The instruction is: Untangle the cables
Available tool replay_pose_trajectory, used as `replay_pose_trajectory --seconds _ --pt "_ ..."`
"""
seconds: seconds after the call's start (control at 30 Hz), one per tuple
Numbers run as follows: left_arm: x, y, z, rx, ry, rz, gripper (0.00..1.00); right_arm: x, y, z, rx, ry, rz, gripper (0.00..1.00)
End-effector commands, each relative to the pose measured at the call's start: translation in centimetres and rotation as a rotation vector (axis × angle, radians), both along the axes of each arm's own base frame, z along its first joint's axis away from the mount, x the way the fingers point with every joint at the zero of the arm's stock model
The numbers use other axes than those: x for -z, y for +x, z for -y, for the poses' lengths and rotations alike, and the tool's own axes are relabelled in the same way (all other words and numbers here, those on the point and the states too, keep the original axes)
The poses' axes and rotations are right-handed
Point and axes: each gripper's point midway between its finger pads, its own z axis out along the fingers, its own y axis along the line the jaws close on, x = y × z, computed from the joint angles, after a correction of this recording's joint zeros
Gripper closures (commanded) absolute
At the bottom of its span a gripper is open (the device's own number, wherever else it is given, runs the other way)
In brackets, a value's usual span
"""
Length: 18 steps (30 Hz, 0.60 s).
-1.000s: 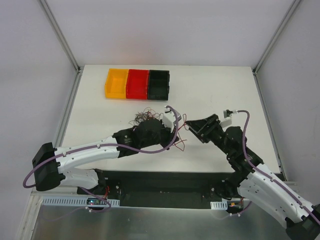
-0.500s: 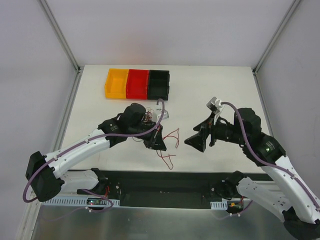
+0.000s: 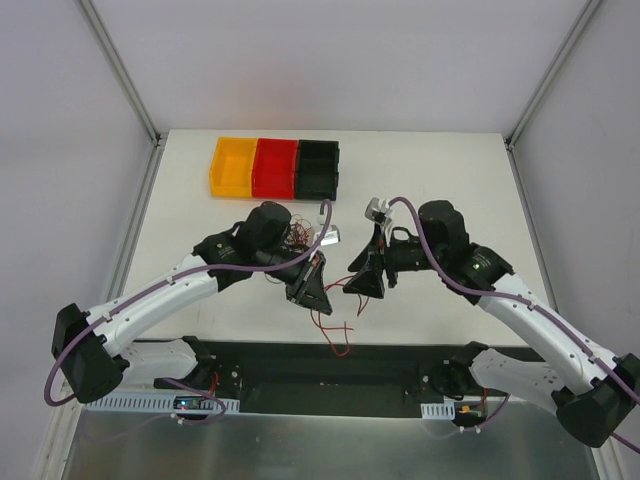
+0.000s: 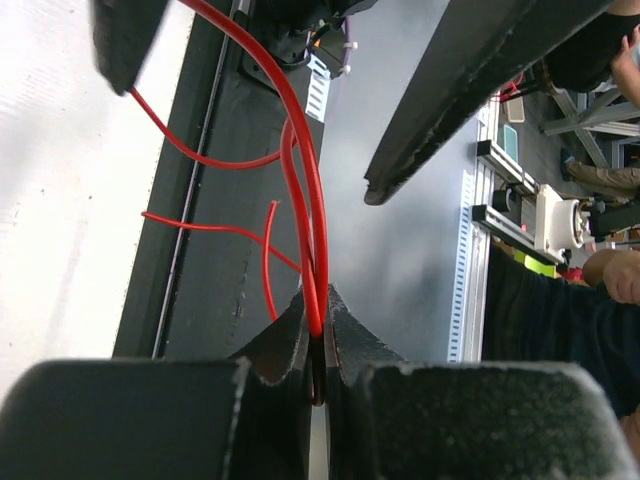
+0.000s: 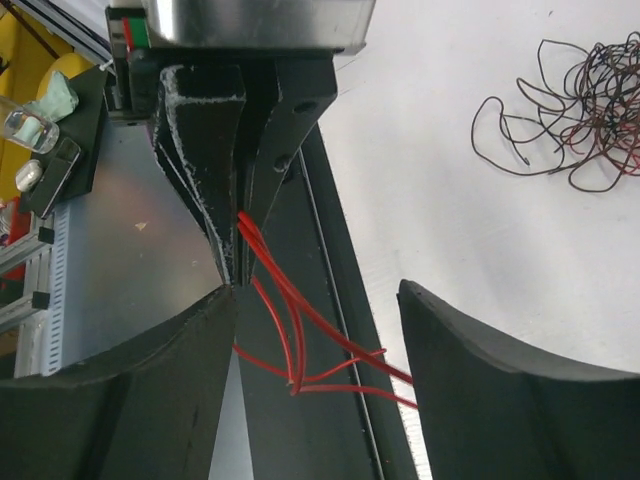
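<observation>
cables (image 3: 295, 230) sit bunched on the surface (image 3: 450, 180) beside the left arm (image 3: 180, 290). left wrist: left end effector (image 4: 318, 325) clenched on a red cable (image 4: 321, 220). right wrist: right end effector (image 5: 315, 300) released, fingers spread either side of the red cable.

Three small open bins stand in a row, touching side by side, near the far edge of the white desk (image 3: 430, 180): an orange bin (image 3: 232, 167) at the left, a red bin (image 3: 275, 168) in the middle and a black bin (image 3: 317, 169) at the right. A black plate (image 3: 330, 365) runs along the desk's near edge. An aluminium post (image 3: 120, 70) rises from the far left corner.
</observation>
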Motion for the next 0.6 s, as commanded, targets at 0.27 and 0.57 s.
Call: replay_pose_trajectory --seconds 0.27,0.57 --pt "-2.1 1.7 -0.3 -0.065 -0.036 0.024 1.0 -1.6 0.3 -1.5 0.143 0.006 0.23 0.41" --pt "-2.1 1.6 -0.5 -0.054 -0.045 0.029 1.0 -1.6 1.3 -2.0 0.219 -0.035 0.337 0.54"
